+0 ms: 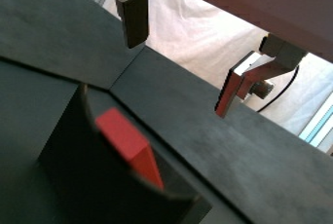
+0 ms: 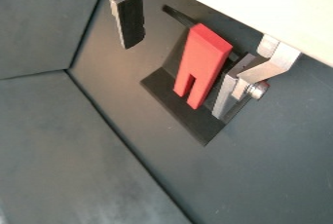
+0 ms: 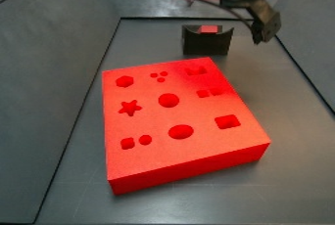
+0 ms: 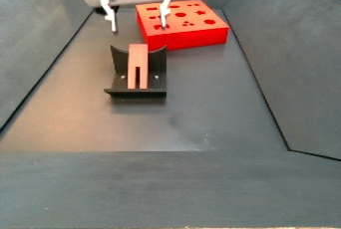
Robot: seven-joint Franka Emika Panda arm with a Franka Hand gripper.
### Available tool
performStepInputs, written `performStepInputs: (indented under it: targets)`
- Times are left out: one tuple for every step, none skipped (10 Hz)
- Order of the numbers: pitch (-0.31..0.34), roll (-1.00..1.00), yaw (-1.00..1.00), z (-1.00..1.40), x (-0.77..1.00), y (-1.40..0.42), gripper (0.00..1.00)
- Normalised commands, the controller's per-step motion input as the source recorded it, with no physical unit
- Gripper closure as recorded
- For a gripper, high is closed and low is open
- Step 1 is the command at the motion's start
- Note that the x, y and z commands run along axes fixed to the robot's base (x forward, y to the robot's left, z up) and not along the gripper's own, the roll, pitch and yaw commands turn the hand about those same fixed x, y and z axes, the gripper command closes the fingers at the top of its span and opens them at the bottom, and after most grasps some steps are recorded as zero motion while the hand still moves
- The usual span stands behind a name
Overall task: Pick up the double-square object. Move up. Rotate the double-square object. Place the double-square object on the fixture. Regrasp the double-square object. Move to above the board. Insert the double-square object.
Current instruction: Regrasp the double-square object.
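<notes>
Block (image 2: 202, 62): resting in the fixture (image 4: 136, 82), leaning in its notch, free of any grip. Gripper (image 2: 182, 62): fingers (image 2: 130, 18) apart, empty, above the block. Board (image 3: 177, 121): nearby on the worktop. Step, as judged: regrasp. Next: lower, close on the block.

I work inside a dark grey, matte enclosure: a flat floor (image 4: 186, 114) with sloping side walls (image 4: 286, 54) rising on both sides, seams showing where panels meet. Past the rim, upper right of a wrist view, hangs crumpled white sheeting (image 1: 221, 33). Soft, even light leaves faint sheen on the floor.
</notes>
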Motion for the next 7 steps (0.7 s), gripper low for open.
performStepInputs:
  targets:
    - [-0.05, 0.07, 0.03, -1.0, 0.11, 0.03, 0.0]
    - [-0.05, 0.07, 0.02, -0.96, 0.11, 0.03, 0.0]
    - [-0.046, 0.06, 0.01, -0.86, 0.1, 0.02, 0.0]
    - [-0.04, 0.07, 0.01, -0.66, 0.09, 0.01, 0.0]
    - [-0.032, 0.07, 0.0, -0.47, 0.08, 0.01, 0.0]
    - [-0.027, 0.07, 0.0, -0.33, 0.07, 0.01, 0.0]
    - [-0.016, 0.06, 0.01, -0.21, 0.06, 0.0, 0.0]
